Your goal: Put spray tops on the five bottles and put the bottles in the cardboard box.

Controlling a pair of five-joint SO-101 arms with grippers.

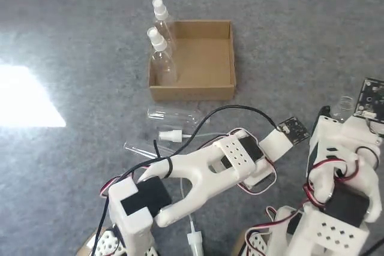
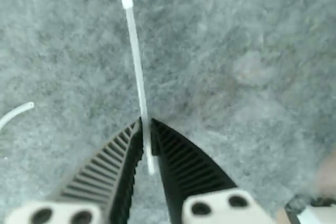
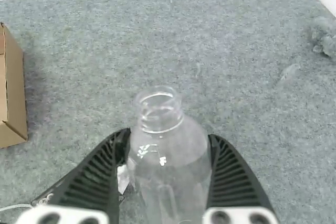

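left gripper point(image 2: 146, 124): pinched shut on the thin dip tube of a spray top point(image 2: 135, 51). the tube runs out past the tips to a thicker white end, and a short stub shows behind the jaws.
right gripper point(image 3: 168, 139): closed around the shoulders of an open bottle point(image 3: 156, 106), which stands upright over the grey felt point(image 3: 236, 40) with its neck bare and facing up.
step in hand: most likely mating this top with that bottle by threading the tube down into the neck.
how to do it well: the tube looks slim and springy, so its free tip will wander. bring it over the neck slowly, line tube and bottle up on one axis, and hold the bottle level while the tube goes in. the grip sits on the tube, not the head, so seating the head probably needs a fresh hold higher up.
risk: a sideways nudge could bend the tube or tilt the bottle in its grip.
cardboard box point(image 1: 192, 92): well apart from both grippers. two capped bottles point(image 1: 163, 64) stand along its left side.
felt in front of the box: a loose bottle point(image 1: 174, 114) lies down, with a loose spray top point(image 1: 171, 135) just beside it.
progress: two of five look finished.
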